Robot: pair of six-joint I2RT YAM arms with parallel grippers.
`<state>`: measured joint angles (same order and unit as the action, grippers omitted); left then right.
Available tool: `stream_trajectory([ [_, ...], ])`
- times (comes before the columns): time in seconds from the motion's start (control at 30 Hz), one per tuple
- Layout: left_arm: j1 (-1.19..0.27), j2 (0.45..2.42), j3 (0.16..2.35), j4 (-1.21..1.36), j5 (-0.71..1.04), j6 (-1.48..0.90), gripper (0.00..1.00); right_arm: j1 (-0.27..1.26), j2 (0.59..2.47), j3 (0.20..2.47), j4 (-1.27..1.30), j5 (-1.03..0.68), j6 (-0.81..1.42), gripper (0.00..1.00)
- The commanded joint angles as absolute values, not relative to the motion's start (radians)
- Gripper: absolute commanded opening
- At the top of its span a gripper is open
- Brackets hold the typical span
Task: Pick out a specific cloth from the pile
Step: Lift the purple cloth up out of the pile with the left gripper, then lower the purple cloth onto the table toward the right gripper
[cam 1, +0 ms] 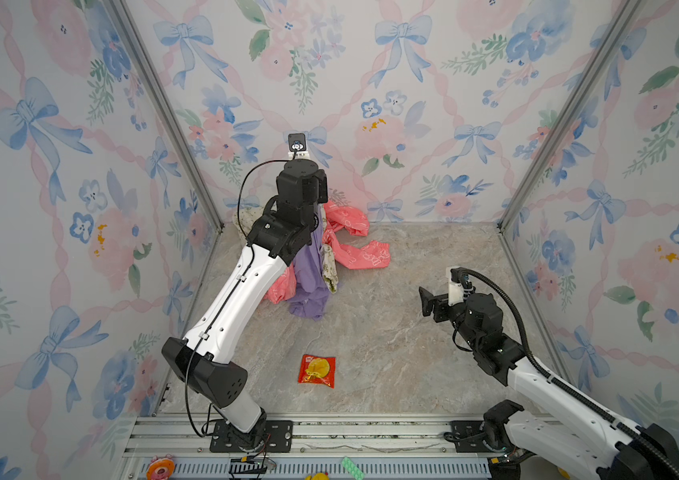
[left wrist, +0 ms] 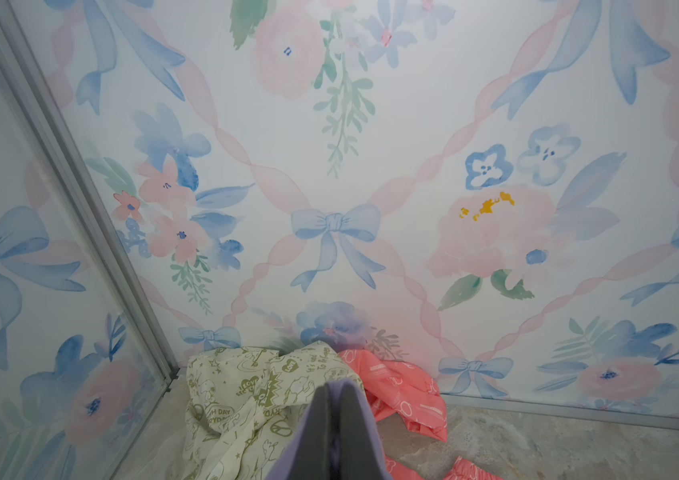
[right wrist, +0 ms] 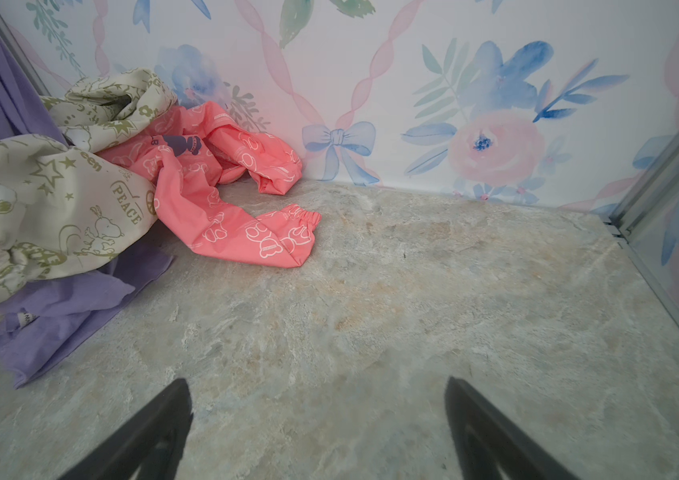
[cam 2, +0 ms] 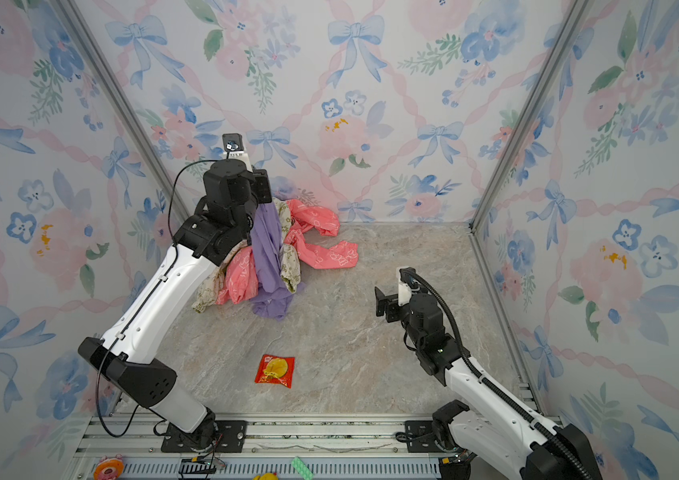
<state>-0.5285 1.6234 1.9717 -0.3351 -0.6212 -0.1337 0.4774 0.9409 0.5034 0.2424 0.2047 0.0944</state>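
Note:
The lavender cloth [cam 1: 308, 270] [cam 2: 269, 249] hangs in a long drape from my left gripper [left wrist: 335, 386], which is shut on its top fold, raised near the back wall. Its lower end [right wrist: 59, 316] still rests on the floor. The pile lies around it: a cream cloth with green print [left wrist: 246, 399] [right wrist: 59, 199] drapes against the lavender fabric, and a coral-pink cloth [cam 1: 356, 251] [right wrist: 225, 199] spreads to the right. My right gripper [right wrist: 319, 381] [cam 1: 427, 301] hovers open and holds nothing, over bare floor well right of the pile.
A red snack packet [cam 1: 317, 370] lies on the stone-look floor [cam 1: 392, 332] in front of the pile. Floral walls close in on three sides, and the pile sits in the back left corner. A metal rail [cam 1: 371, 432] runs along the front.

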Motion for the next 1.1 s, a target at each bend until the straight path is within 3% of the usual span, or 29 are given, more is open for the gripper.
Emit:
stream_trajectory([
  [0.0,-0.581,1.603,2.040,-0.260,-0.652,-0.094,0.00,0.468,0.945,0.499,0.247,0.195,0.106,0.97],
  [0.4,-0.706,1.669,2.019,-0.258,-0.482,-0.154,0.00,0.469,0.939,0.497,0.245,0.213,0.109,0.97],
  [0.73,-0.859,1.840,1.902,-0.255,-0.364,-0.130,0.01,0.450,0.845,0.450,0.246,0.346,0.131,0.97],
  [0.8,-0.898,1.886,1.890,-0.255,-0.359,-0.115,0.08,0.438,0.812,0.434,0.247,0.378,0.142,0.97],
  [1.07,-0.951,1.964,1.851,-0.253,-0.376,-0.139,0.76,0.370,0.678,0.363,0.244,0.456,0.219,0.97],
])
